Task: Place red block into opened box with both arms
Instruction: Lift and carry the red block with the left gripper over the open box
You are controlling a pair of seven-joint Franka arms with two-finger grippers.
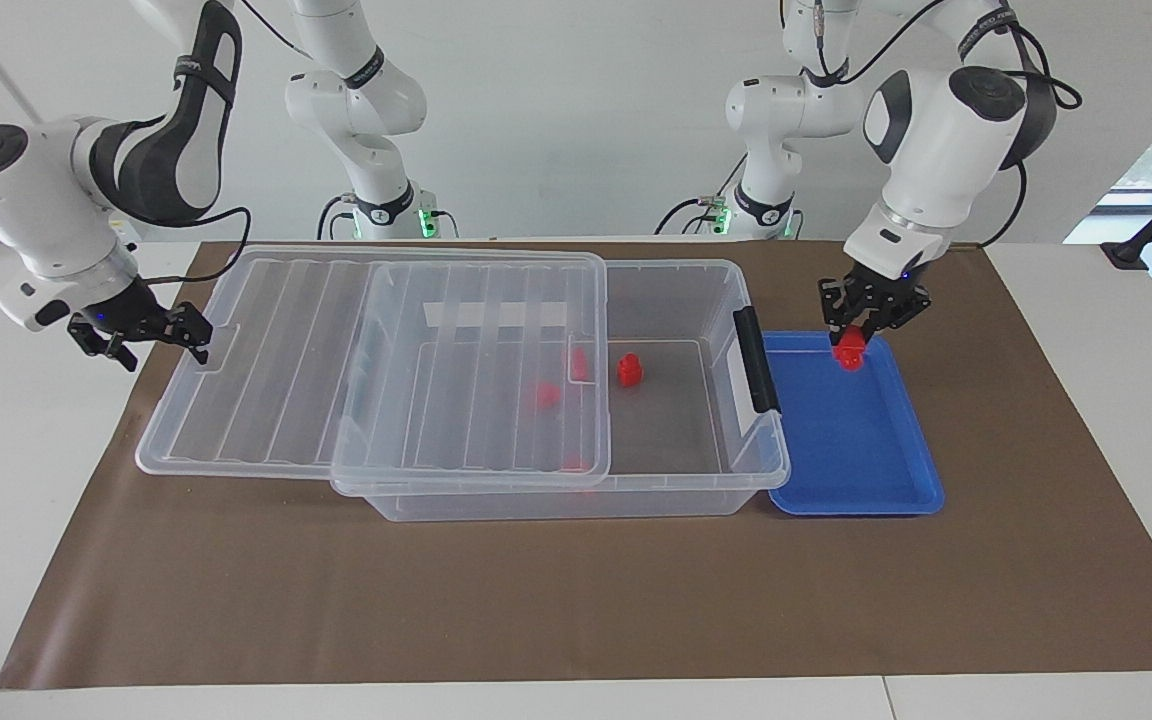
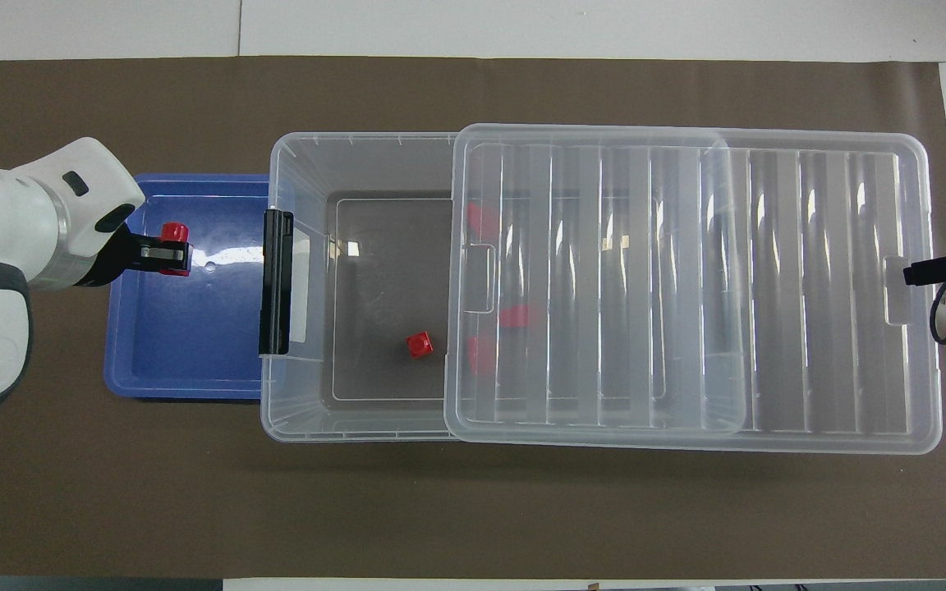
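My left gripper [image 1: 852, 343] [image 2: 179, 256] hangs above the blue tray, shut on a red block [image 1: 848, 357] [image 2: 171, 232]. The clear box [image 1: 766, 440] [image 2: 292, 410] stands beside the tray, with its ribbed lid [image 1: 266, 370] [image 2: 769, 287] slid partway off toward the right arm's end. One red block [image 1: 628, 370] [image 2: 419, 345] lies uncovered on the box floor. More red blocks [image 1: 548, 393] [image 2: 514, 316] show through the lid. My right gripper [image 1: 194, 335] [image 2: 920, 271] is open, its tip at the lid's end tab.
A brown mat [image 1: 576, 600] covers the table under everything. The box's black clip handle [image 1: 756, 360] [image 2: 276, 279] faces the tray. My two white arms stand on green-lit bases [image 1: 386, 215].
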